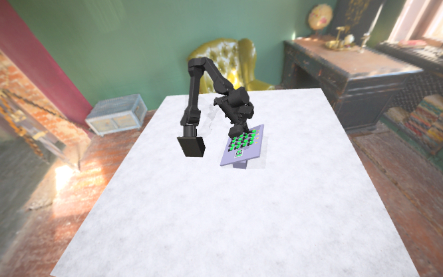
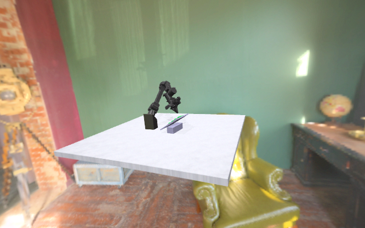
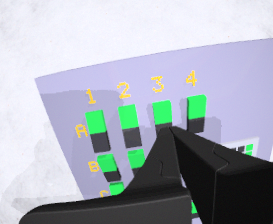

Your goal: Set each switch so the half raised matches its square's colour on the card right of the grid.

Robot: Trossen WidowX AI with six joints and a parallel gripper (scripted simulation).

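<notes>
The tilted lavender panel [image 1: 228, 160] [image 3: 237, 60] bears a grid of green-and-dark switches. In the wrist view, switches A1 [image 3: 97, 131], A2 [image 3: 130, 126], A3 [image 3: 162, 113] and A4 [image 3: 196, 113] line the far row. A4's green end looks raised; the others' tilts are hard to tell. B1 [image 3: 108, 167] and B2 [image 3: 136, 159] show partly; the nearer rows are mostly hidden by the fingers. The small card [image 1: 238, 153] [image 3: 250, 148] is partly covered in the wrist view. My gripper [image 3: 168, 134] [image 2: 177, 112] is shut and empty, its tips overlapping A3's dark half in view, seemingly just above the panel.
A lavender block [image 1: 239, 165] [image 2: 174, 128] stands under the panel on the white table [image 1: 195, 213] [image 2: 138, 147]. The arm's black base [image 1: 191, 147] [image 2: 150, 122] stands beside the panel. The panel's raised far edge is close to the gripper.
</notes>
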